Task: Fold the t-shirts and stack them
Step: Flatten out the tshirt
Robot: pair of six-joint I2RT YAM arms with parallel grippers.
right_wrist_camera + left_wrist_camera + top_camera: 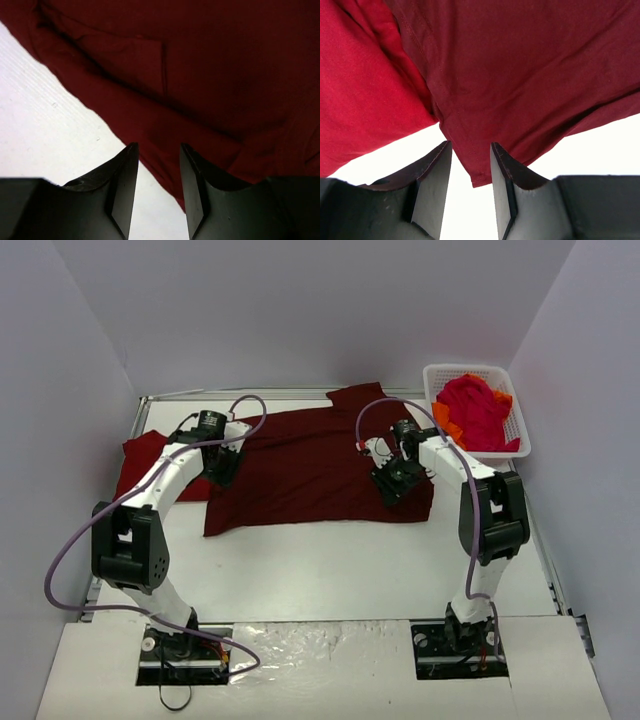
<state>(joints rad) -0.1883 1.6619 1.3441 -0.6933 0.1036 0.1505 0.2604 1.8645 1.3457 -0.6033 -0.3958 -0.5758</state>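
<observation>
Folding seems unstarted: dark maroon cloth t-shirt (310,465) lies flat, red t-shirt (140,465) beside it, others (475,410) in white lattice basket (470,368); left gripper (469,165), right gripper (159,170): jaws apart.

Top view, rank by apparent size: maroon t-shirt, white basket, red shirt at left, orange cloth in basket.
1. maroon t-shirt
2. white basket
3. red shirt, partly covered, so unsure
4. orange cloth, only bits showing
</observation>
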